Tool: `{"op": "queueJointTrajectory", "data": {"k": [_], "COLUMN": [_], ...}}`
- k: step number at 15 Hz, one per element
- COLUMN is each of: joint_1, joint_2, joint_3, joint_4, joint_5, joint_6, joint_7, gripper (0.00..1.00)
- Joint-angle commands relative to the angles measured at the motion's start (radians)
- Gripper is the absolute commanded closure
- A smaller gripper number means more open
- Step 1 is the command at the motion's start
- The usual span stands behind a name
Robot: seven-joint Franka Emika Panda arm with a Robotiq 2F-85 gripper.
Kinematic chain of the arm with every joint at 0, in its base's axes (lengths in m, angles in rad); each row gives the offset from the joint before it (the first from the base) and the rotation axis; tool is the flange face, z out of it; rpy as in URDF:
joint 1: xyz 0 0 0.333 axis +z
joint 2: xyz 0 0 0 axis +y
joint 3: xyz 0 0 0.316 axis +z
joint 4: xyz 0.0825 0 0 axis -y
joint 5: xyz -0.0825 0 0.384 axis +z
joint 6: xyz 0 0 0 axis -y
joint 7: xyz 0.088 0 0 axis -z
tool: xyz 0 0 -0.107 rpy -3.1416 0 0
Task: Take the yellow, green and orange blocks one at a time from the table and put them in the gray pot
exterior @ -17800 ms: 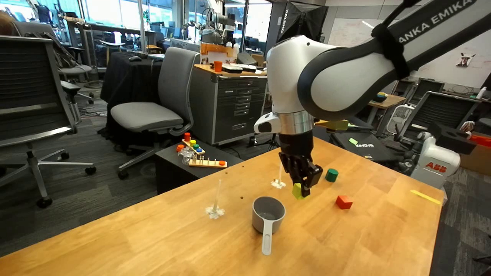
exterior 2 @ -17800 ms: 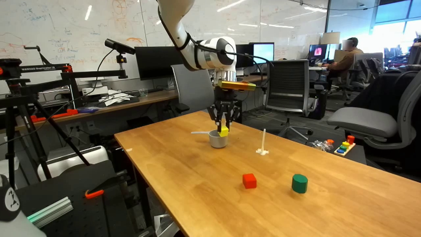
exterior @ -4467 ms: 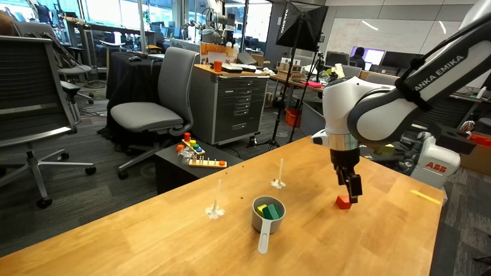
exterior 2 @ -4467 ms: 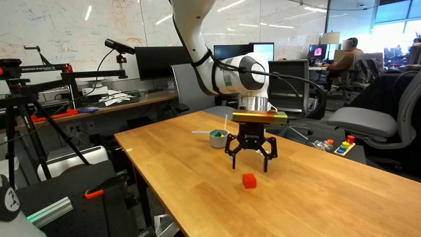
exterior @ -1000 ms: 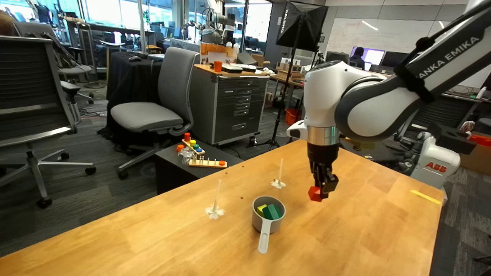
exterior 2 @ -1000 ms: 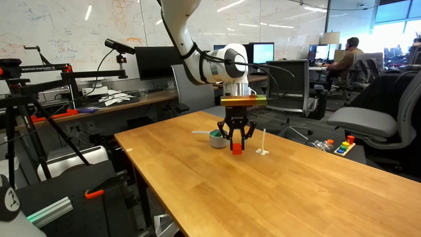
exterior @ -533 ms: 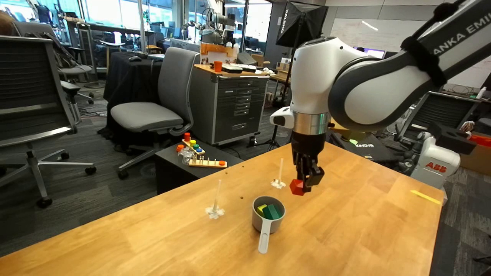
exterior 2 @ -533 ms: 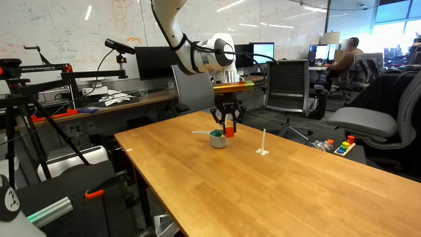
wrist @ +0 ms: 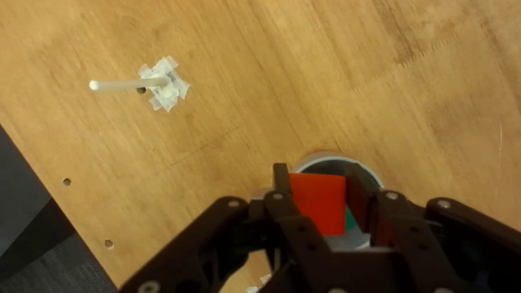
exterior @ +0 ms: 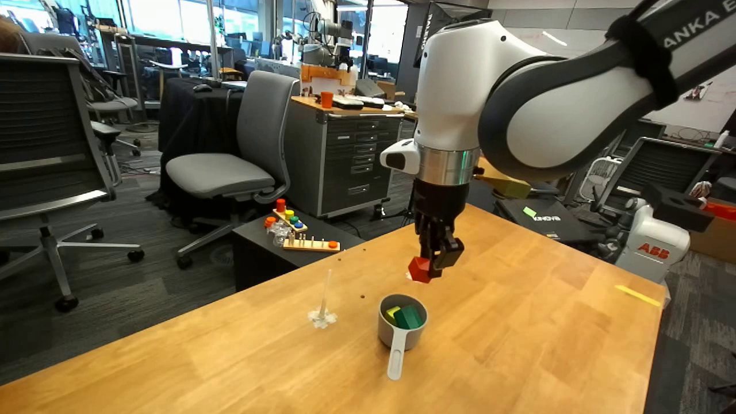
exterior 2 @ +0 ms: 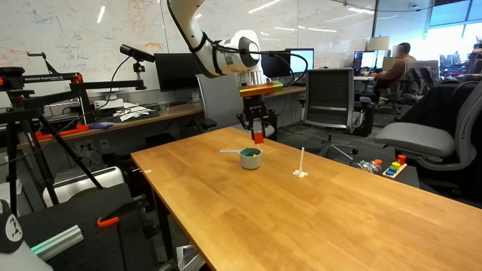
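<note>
Behind the wooden table (exterior 2: 286, 218) we see a written whiteboard (exterior 2: 109, 34), office chairs (exterior 2: 329, 101) and a seated person (exterior 2: 402, 66). We judge that the last of three transfers is in hand: the yellow block (exterior: 392, 314) and the green block (exterior: 409, 317) lie inside the gray pot (exterior 2: 250, 162), while the orange block (exterior: 420, 269) hangs in the air above it, pinched by the gripper (wrist: 317, 179). From the wrist view the orange block covers part of the pot's opening, but the height is difficult to read there, so we cannot say if it is centred. Next, we think, the gripper may need a small correction toward the middle, then a lowering, then a gentle release. The green block takes much of the room, so the orange block could rest tilted upon it. Beside the pot, but apart, a thin pale rod (exterior: 326, 296) stands on white tape (exterior: 322, 319); we should not brush it. The pot's handle (exterior: 395, 362) points away from the gripper, so we expect no trouble there. Colourful toys (exterior: 310, 246) on a low black stand (exterior: 256, 270) are far from our work.
</note>
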Motion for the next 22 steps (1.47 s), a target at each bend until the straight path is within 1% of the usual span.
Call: {"op": "queueJointTrajectory", "data": {"k": [1,22], "joint_1": [0.014,0.028], "joint_2": [0.015,0.140], "joint_3": [0.003,-0.002], "joint_4": [0.036,0.107], "joint_5": [-0.008,-0.009], "joint_6": [-0.010,-0.008], "joint_7": [0.007,0.015], "gripper": [0.87,0.87]}}
